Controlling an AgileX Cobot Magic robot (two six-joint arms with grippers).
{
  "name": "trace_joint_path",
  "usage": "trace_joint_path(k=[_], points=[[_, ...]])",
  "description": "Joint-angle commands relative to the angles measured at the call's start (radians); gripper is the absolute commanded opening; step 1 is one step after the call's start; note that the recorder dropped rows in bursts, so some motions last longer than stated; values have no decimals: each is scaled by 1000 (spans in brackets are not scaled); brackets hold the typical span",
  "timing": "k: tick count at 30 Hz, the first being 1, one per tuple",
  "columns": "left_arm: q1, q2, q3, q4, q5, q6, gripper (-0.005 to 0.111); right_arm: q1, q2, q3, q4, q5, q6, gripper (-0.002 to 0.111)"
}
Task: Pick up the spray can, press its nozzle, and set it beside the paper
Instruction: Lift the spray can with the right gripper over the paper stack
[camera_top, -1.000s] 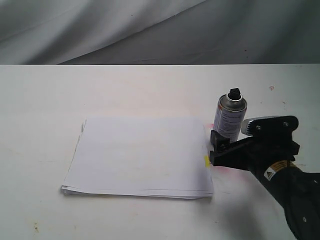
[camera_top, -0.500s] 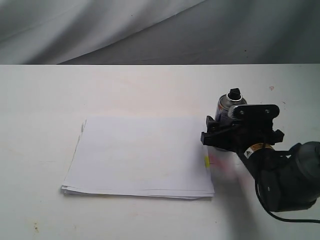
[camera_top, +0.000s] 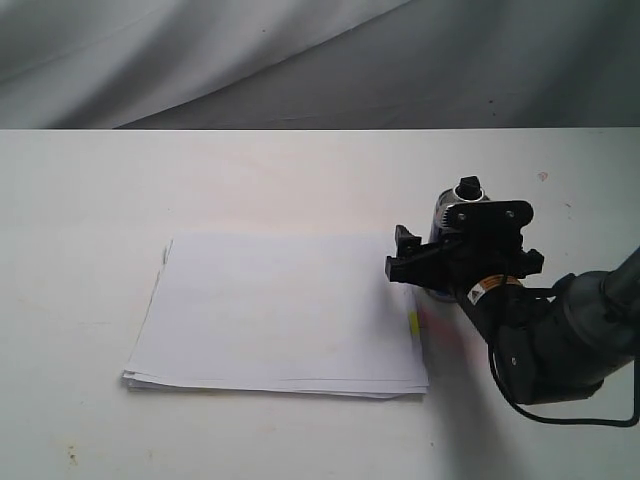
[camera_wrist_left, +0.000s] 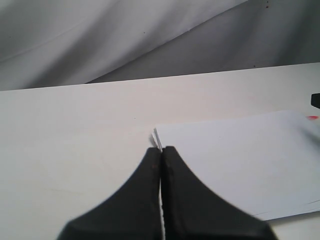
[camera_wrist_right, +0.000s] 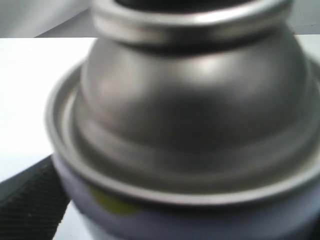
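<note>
Exterior view: shows the spray can (camera_top: 446, 214) upright right of centre, just beside the right edge of the paper (camera_top: 280, 310), which lies flat on the white surface (camera_top: 250, 180); black nozzle (camera_top: 467, 188) on top. Puts the right claw (camera_top: 418, 258) around the can's body; it does not pinch yet. Left wrist view: shows the left claw (camera_wrist_left: 161, 156) pressed together at lower centre, over a paper corner. Right wrist view: fills with the can's blurred dome, a ribbed pad (camera_wrist_right: 30, 205) at lower left beside it.
</note>
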Motion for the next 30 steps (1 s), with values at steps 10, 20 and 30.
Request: trace_joint_path(k=[10, 20, 30], points=[[-2, 5, 5, 4, -6, 1, 0, -2, -3, -6, 26, 6, -24, 75], [-2, 5, 5, 4, -6, 1, 0, -2, 1, -6, 26, 107, -24, 49], [-2, 5, 5, 4, -6, 1, 0, -2, -4, -6, 15, 96, -24, 15]])
